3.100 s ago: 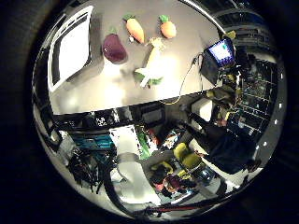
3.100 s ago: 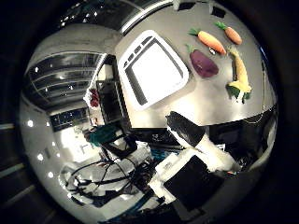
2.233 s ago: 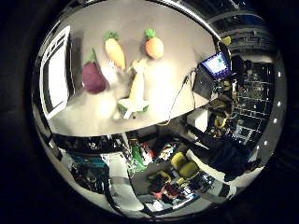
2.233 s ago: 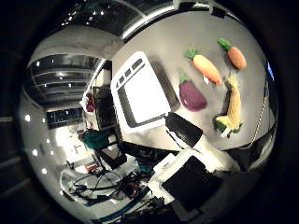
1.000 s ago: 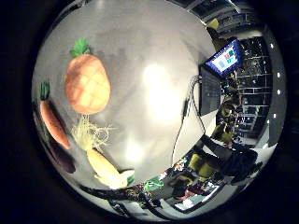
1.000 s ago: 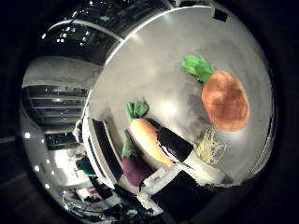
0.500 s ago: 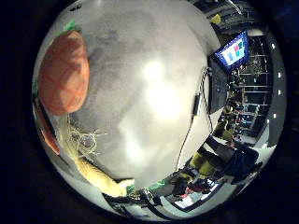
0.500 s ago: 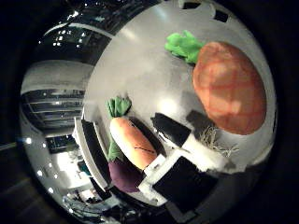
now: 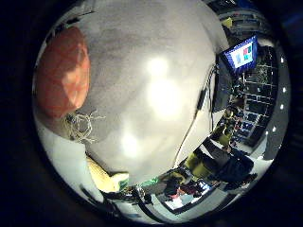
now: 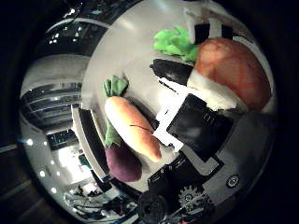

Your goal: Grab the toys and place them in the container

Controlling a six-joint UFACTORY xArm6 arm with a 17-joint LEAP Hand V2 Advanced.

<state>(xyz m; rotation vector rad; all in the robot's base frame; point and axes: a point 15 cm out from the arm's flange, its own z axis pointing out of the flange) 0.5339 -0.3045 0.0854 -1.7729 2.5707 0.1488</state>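
Robot hand [image 10: 201,116], white and black, sits low over a grey table [image 9: 161,85], its palm very close to an orange plush pineapple [image 10: 233,74] with a green leafy top. One finger lies across the pineapple's near side and another shows at its far side by the leaves, so the fingers look to be curling in around the toy; whether they have a firm hold on it cannot be told.

Just beside the pineapple on the table lie a plush carrot [image 10: 133,128] and, past it, a purple plush eggplant [image 10: 122,164]. A plush corn cob [image 9: 102,177] with pale stringy silk lies near the pineapple on its other side. A white container [image 10: 88,135] shows only as an edge beyond the carrot and eggplant.

Judging from this, the grasp is the risky part. The pineapple is round and soft, so fingers closing off-centre could squeeze it out sideways or roll it into the carrot. A finger could also snag the corn's loose silk and drag that toy along during the lift.
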